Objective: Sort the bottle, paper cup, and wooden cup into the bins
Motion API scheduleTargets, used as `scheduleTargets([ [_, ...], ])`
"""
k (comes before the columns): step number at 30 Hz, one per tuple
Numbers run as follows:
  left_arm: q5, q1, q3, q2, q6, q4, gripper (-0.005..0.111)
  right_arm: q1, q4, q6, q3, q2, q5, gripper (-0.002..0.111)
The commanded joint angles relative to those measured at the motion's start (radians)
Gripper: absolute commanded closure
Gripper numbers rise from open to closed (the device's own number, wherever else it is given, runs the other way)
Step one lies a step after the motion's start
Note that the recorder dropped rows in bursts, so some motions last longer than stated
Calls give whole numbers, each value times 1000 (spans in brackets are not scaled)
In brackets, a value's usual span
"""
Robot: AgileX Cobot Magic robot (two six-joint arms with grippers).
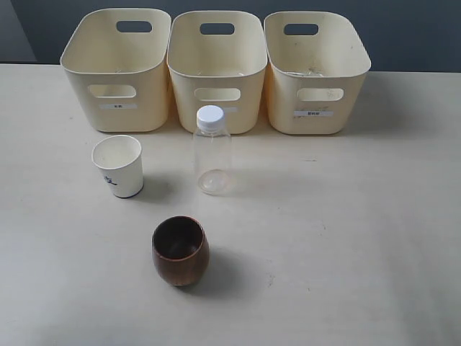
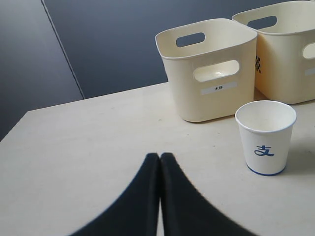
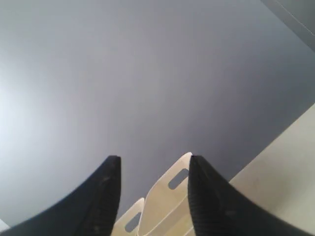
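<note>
Exterior view: three cream bins stand in a row at the far edge of the table (image 1: 360,238), side by side: left bin (image 1: 148,115), middle bin (image 1: 184,101), right bin (image 1: 288,108). All three task items stand upright and apart on the table in front of them. The wooden cup (image 1: 180,250) is nearest the camera. The paper cup (image 1: 117,166) sits at 10 o'clock from it and the bottle (image 1: 212,148) at 1 o'clock, just in front of the middle bin. Neither arm shows here.

Left wrist view: the left gripper (image 2: 160,157) has its two dark fingers pressed together, holding nothing, above bare table. The paper cup (image 2: 266,137), blue mark facing the camera, stands beyond the fingertips and off to one side. The left bin (image 2: 182,93) is behind it, with the middle bin (image 2: 280,73) next to that.

Right wrist view: the right gripper (image 3: 154,160) has its fingers spread with nothing between them. Through the gap appear the rims of two bins (image 3: 157,211), probably the right-hand pair, though the angle is too steep to be sure.
</note>
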Motion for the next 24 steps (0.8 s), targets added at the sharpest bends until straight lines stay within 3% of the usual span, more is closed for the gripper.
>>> scheduleTargets([
  [1,-6,-3,1,-5,-2,0,107,-4,-3,2,2,-6,96,65],
  [10,-6,-3,1,-5,-2,0,107,-4,26,4,2,-6,294,65],
  [24,-4,-3,1,-5,-2,0,107,-4,33,4,2,-6,435,65],
])
